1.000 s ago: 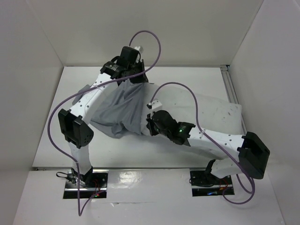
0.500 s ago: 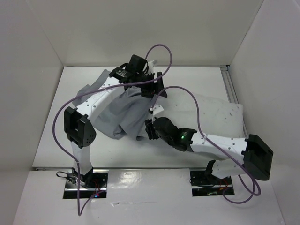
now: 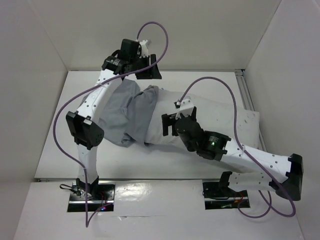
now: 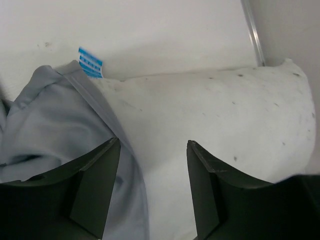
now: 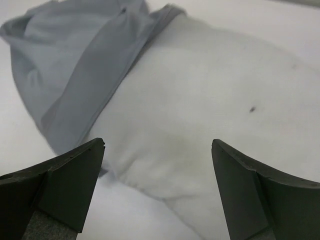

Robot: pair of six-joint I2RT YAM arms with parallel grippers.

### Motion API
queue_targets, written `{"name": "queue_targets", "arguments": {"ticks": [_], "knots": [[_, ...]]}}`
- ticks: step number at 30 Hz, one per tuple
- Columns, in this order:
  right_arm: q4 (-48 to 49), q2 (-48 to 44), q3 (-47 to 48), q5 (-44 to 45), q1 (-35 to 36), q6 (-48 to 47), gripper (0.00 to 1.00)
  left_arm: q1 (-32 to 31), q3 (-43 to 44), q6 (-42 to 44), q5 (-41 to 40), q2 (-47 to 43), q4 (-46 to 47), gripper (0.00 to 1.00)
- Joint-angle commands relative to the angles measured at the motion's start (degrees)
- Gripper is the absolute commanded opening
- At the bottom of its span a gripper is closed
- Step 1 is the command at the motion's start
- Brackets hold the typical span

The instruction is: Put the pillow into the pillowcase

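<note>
The white speckled pillow (image 3: 220, 120) lies across the table, its left end tucked inside the grey pillowcase (image 3: 120, 110). The case's hem (image 4: 95, 100) runs across the pillow (image 4: 215, 115), with a blue tag (image 4: 90, 62) at its edge. My left gripper (image 3: 147, 70) hovers open above the far side of the hem, nothing between its fingers (image 4: 95, 185). My right gripper (image 3: 167, 126) stands open over the pillow's near side (image 5: 200, 90), just right of the pillowcase (image 5: 75, 60), holding nothing.
White walls close in the table on the left, back and right. A metal rail (image 3: 246, 97) runs along the right back edge. Purple cables (image 3: 210, 82) loop over both arms. Bare table (image 3: 55, 145) lies left of the pillowcase.
Both grippers have opened and let go of the pillowcase. The left gripper has risen and drawn back toward the far wall; the right has shifted right over the pillow.
</note>
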Motion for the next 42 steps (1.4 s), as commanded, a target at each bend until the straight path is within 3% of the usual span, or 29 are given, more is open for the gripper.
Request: {"name": "queue_targets", "arguments": {"ticks": [1,4,6,7,9,10,11,13,17,24,26,27,28,29,30,31,32,34,42], "knots": [[1.33,2.69,5.61,6.76,-2.5,-4.68,0.95,-0.22,1.54,1.96,1.08,4.55,2.49,0.68],[2.75,5.34,7.81,4.21,-7.16,-6.19,0.95,-0.22,2.24,3.27,8.11,6.48,3.8,0.74],[4.24,6.57,7.81,1.06,-10.23,-5.67,0.95,-0.22,2.24,3.28,7.6,6.49,3.81,0.8],[4.94,6.58,9.03,-1.31,-15.12,-5.14,0.95,-0.22,2.24,3.28,4.29,6.49,3.81,0.81],[2.41,9.99,11.66,-10.43,-21.64,-3.65,0.96,1.0,2.24,2.23,0.23,7.02,4.33,0.78],[1.27,11.57,13.33,-14.04,-28.2,-2.95,0.96,1.53,2.85,1.01,-2.05,8.41,4.33,0.77],[-2.05,15.68,17.79,-21.65,-31.48,-2.94,0.96,2.06,2.85,0.38,-2.07,9.21,4.33,0.77],[-5.31,20.26,22.38,-28.02,-37.89,-4.25,0.99,2.94,5.13,-0.15,-2.6,11.14,4.33,0.76],[-12.62,31.6,32.58,-34.98,-40.22,-7.77,0.99,2.94,5.84,-0.68,-3.66,15.71,2.58,0.76],[-12.01,38.47,32.68,-42.9,-42.24,-8.48,1.0,3.47,7.78,-1.2,4.6,22.65,2.92,0.76],[-12.01,39.62,32.16,-42.9,-42.24,-8.48,1.0,3.47,7.78,-1.82,8.27,23.19,4.33,0.69],[-12.53,40.32,31.55,-42.9,-42.24,-8.48,1.0,3.47,7.78,-1.82,9.6,23.19,5.99,0.61],[-12.54,40.33,30.59,-42.9,-42.24,-8.48,0.93,3.47,7.78,-2.34,10.57,23.19,6.7,0.5],[-11.93,40.33,30.05,-43.51,-41.72,-8.48,0.85,3.47,7.17,-2.35,12.32,22.41,7.49,0.21],[-11.23,39.72,29.0,-44.48,-41.71,-8.48,0.75,2.95,7.16,-2.35,12.95,21.7,8.28,0.07],[-10.7,39.71,28.99,-45.1,-41.71,-8.48,0.62,2.94,6.64,-2.35,13.74,21.0,9.07,0.0],[-10.69,38.93,28.21,-45.1,-41.1,-8.48,0.28,2.94,5.94,-2.87,15.66,20.12,9.69,0.0],[-9.21,37.17,27.68,-45.8,-40.49,-8.48,0.0,2.94,5.23,-3.4,16.21,17.05,10.39,0.0],[-5.51,31.01,23.37,-43.52,-35.48,-7.43,0.0,2.41,3.56,-3.4,19.37,8.95,10.49,0.0]]}}
